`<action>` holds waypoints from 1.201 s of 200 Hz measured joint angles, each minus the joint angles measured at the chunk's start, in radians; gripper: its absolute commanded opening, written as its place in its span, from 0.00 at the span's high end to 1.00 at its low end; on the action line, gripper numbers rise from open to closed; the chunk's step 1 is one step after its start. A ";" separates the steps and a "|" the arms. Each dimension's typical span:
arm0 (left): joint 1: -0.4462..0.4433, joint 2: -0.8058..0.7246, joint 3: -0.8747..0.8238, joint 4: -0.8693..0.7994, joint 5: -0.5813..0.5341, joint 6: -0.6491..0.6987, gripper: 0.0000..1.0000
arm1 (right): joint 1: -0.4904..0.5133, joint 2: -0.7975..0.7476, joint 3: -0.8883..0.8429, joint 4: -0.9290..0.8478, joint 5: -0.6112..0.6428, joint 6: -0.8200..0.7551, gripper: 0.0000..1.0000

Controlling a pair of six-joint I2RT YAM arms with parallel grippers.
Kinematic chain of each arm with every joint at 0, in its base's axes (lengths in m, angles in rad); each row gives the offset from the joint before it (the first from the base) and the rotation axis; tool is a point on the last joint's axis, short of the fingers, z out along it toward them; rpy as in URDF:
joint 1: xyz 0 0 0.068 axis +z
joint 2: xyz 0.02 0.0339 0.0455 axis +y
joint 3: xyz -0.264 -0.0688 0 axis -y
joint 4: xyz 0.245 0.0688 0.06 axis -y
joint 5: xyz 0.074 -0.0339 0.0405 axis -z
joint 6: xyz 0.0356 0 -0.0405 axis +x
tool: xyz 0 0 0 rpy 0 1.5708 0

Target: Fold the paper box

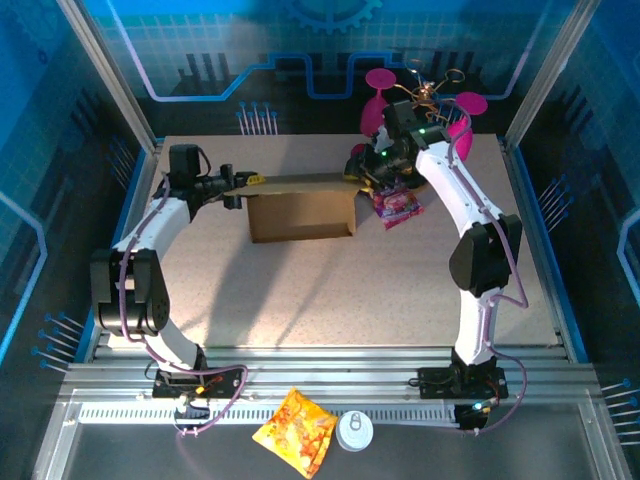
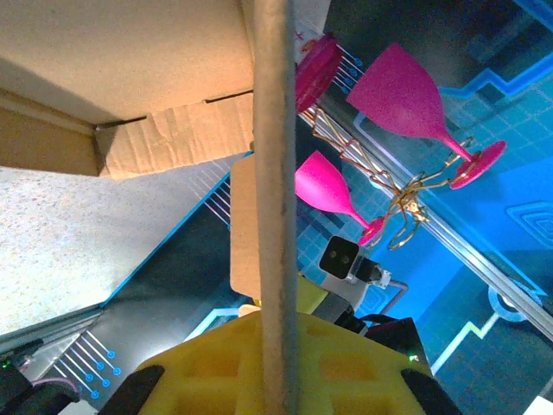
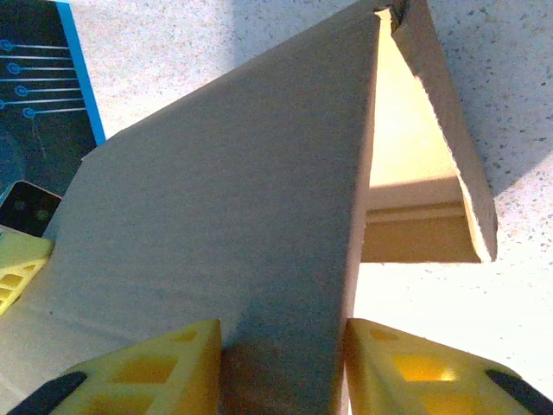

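Paper box (image 1: pixel 300 215) at the far centre of the table (image 1: pixel 350 300), held at its left end only. Its long axis ran left to right across the top view, so that one short end lay toward each arm. The near wall faced the arm bases, and a raised panel ran along the upper far edge from one gripper to the other.

The left gripper (image 1: pixel 232 186) met the left end of that panel. In the left wrist view its yellow fingers (image 2: pixel 346 363) were clamped tight on the panel's thin edge, which ran straight up the middle of the picture.

The right gripper (image 1: pixel 368 180) met the right end. In the right wrist view its fingers (image 3: pixel 415 363) stood at a middling width, one on each face of a folded flap of the box (image 3: pixel 216 216), and a gap showed between the left pad and the cardboard. This was not yet judged a grip.

Each arm was thus nearest its own end, and the panel spanned the space between them. Any further fold was judged to turn about this left-to-right axis, both wrists moving together. A pink packet (image 1: pixel 397 205) lay on the table just beside the box's right end.
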 measured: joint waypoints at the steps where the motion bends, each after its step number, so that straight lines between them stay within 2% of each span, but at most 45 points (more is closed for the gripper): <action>1: 0.000 0.000 -0.001 0.000 0.000 0.001 0.89 | 0.000 0.000 -0.002 0.000 0.001 0.000 0.60; 57: 0.021 0.025 -0.049 -0.033 0.000 0.115 0.80 | 0.054 -0.006 -0.131 0.084 0.078 -0.043 0.63; 79: 0.024 0.049 -0.050 -0.091 0.001 0.196 0.65 | 0.066 -0.006 -0.168 0.111 0.106 -0.061 0.62; 150: 0.066 0.112 -0.033 -0.455 -0.037 0.538 0.48 | 0.130 -0.006 -0.230 0.176 0.170 -0.109 0.63; 192: 0.072 0.149 0.088 -0.690 -0.122 0.744 0.44 | 0.139 -0.006 -0.248 0.183 0.196 -0.128 0.64; 218: 0.073 0.151 0.149 -0.793 -0.170 0.830 0.36 | 0.139 -0.006 -0.264 0.189 0.210 -0.132 0.64; 240: 0.073 0.160 0.193 -0.882 -0.219 0.899 0.34 | 0.139 -0.006 -0.276 0.192 0.219 -0.132 0.64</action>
